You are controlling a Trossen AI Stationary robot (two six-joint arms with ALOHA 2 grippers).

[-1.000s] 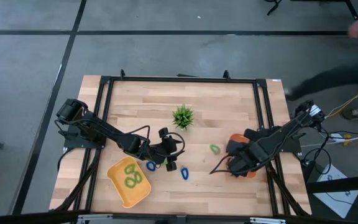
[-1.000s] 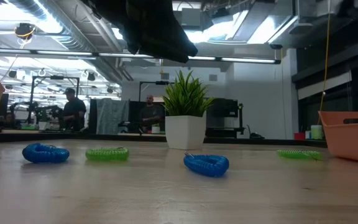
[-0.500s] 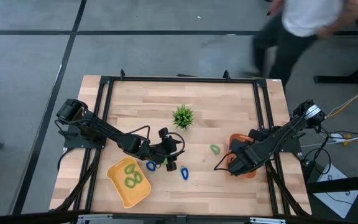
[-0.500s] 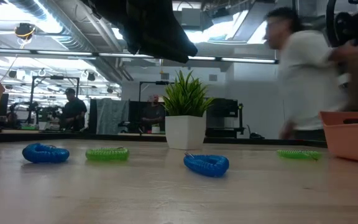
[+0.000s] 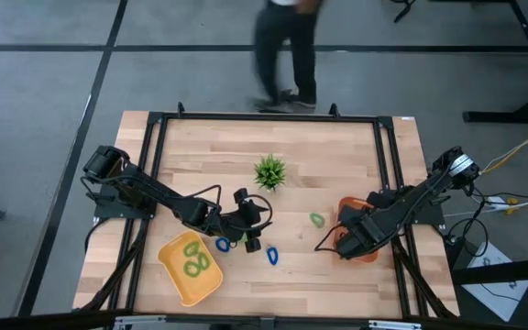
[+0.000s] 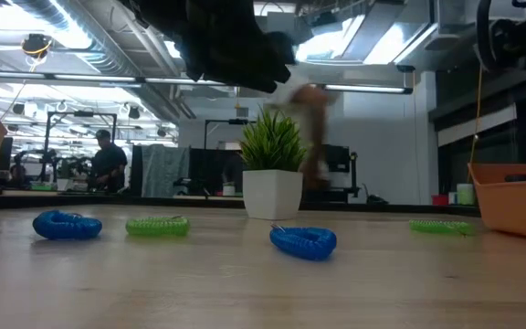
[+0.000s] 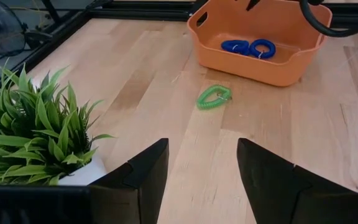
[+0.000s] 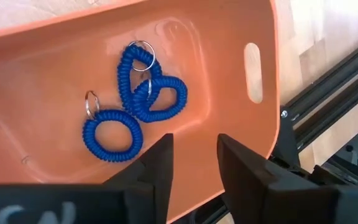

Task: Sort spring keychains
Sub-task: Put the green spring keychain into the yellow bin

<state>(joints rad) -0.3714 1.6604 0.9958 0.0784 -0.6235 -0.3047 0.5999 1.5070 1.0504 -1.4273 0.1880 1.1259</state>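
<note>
Two blue spring keychains [image 5: 223, 245] [image 5: 272, 256] and a green one [image 5: 316, 219] lie flat on the table. Another green one [image 6: 157, 226] shows in the low view. More green ones [image 5: 193, 261] lie in the yellow tray [image 5: 174, 275]. Blue ones [image 8: 112, 134] [image 8: 160, 98] lie in the orange tray [image 5: 348, 205]. My left gripper [image 5: 250, 240] hangs open and empty above the table between the two loose blue keychains. My right gripper [image 8: 194, 163] is open and empty above the orange tray, just above the blue keychains in it.
A small potted spiky plant [image 5: 269, 170] stands at the table's middle, toward the far edge. A dark metal frame [image 5: 264, 116] runs around the table. A person [image 5: 287, 46] walks on the floor beyond the far edge.
A person has walked past beyond the table's far edge, from right to left. My right gripper has shifted a little over the orange tray. It has let go of a blue keychain into the tray. The keychains on the table have kept still.
</note>
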